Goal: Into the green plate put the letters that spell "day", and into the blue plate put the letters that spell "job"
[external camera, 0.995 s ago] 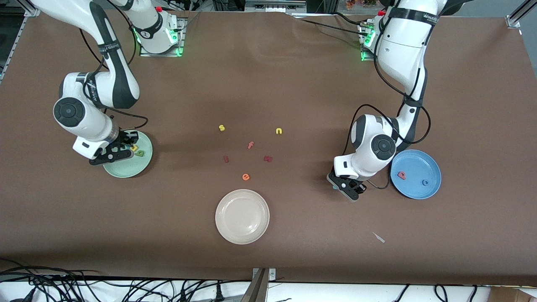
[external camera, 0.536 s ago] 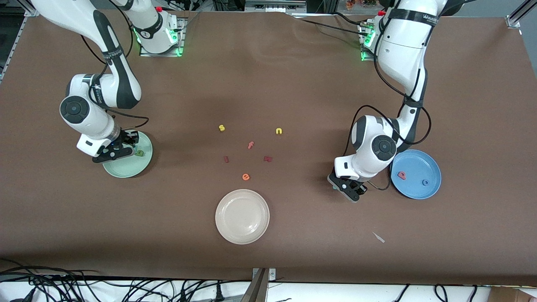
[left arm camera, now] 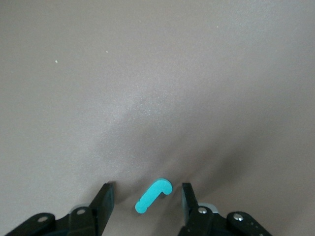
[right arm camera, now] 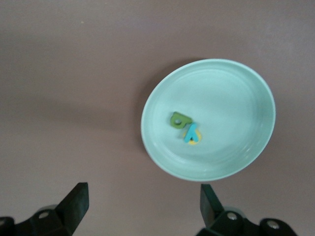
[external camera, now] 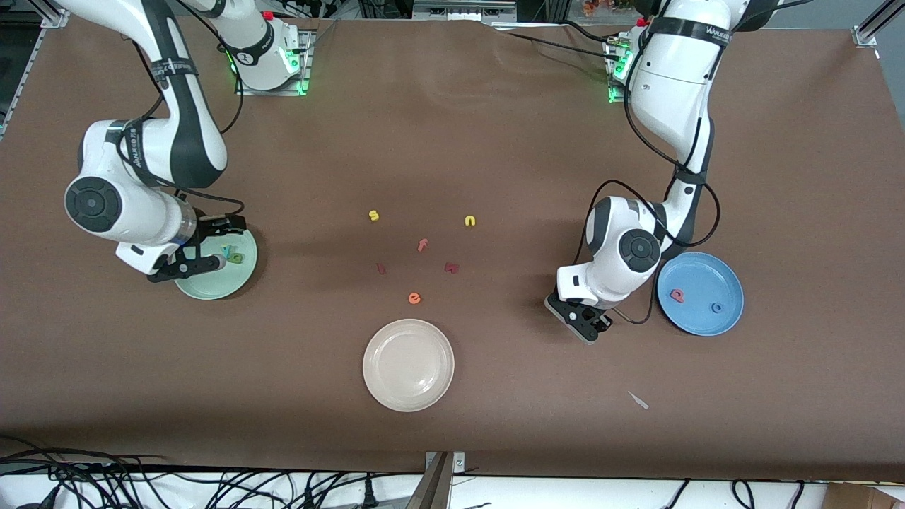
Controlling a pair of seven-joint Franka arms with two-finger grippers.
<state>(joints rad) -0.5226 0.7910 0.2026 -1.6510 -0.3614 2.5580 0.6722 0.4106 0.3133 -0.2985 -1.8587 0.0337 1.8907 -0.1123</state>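
Now the right gripper [external camera: 201, 249] has opened, leaving "y" [right arm camera: 192, 131] in the green plate [right arm camera: 236, 98].

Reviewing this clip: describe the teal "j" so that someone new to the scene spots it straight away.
Start at the blue plate at the left arm's end of the table; the left claw sits beside it, low over the brown table. Between its fingers lies the "j", a small bright teal hook, the only teal letter here outside a plate.
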